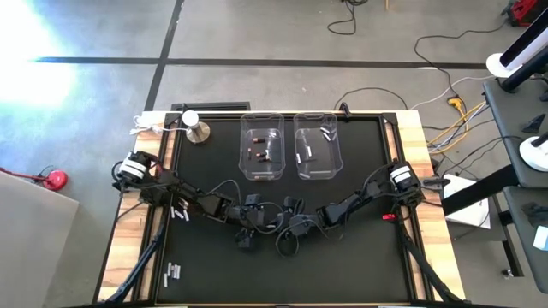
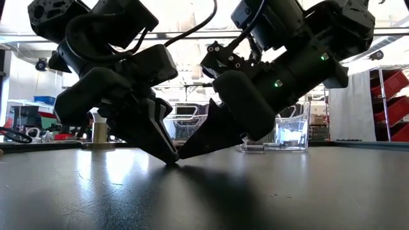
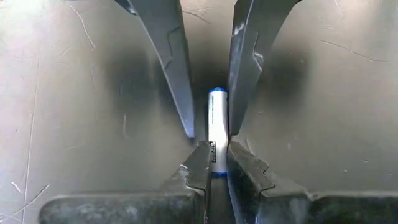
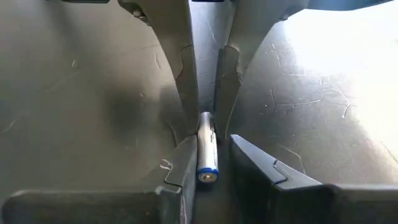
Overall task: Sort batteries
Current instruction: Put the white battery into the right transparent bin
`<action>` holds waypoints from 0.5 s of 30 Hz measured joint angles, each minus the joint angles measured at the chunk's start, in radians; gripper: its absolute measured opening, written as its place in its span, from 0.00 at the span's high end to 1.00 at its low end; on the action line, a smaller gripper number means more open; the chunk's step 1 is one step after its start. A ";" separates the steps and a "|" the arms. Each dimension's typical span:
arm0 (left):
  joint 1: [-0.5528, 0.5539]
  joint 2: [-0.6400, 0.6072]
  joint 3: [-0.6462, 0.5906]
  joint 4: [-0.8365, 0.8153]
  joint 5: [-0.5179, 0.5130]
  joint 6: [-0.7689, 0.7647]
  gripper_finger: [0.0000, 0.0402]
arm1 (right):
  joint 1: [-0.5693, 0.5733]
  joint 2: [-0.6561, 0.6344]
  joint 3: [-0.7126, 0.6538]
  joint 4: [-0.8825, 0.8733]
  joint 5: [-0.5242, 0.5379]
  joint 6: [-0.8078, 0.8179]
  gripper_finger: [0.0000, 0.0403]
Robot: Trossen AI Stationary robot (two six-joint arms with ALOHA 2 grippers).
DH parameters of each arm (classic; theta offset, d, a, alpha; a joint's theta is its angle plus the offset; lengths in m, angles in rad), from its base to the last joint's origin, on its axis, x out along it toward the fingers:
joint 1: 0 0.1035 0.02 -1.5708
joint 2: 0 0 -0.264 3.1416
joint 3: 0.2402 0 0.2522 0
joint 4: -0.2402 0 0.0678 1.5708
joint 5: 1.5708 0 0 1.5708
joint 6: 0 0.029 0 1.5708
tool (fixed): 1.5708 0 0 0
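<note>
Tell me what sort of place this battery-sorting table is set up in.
Probably a workshop or robotics lab: bare concrete floor with cables trailing across it, red storage bins on shelving behind the table, and camera stands alongside.

The black surface [image 1: 360, 257] carries two clear bins [image 1: 262, 145] near its far edge, a silver knob [image 1: 199, 132] at the far left corner, and loose batteries [image 1: 173, 273] by the left edge.

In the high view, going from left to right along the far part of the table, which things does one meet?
Round silver knob-like object → clear bin with dark batteries → clear bin with white batteries.
</note>
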 joint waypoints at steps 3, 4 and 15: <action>0.001 0.000 0.000 0.005 -0.002 0.000 0.95 | 0.000 0.000 0.001 -0.018 -0.001 0.000 0.83; 0.001 0.000 0.000 0.006 -0.008 0.000 0.95 | 0.000 0.000 0.001 -0.025 -0.001 0.000 0.84; 0.003 0.001 0.000 0.008 -0.027 -0.004 0.93 | 0.000 0.000 0.001 -0.042 0.004 -0.026 0.91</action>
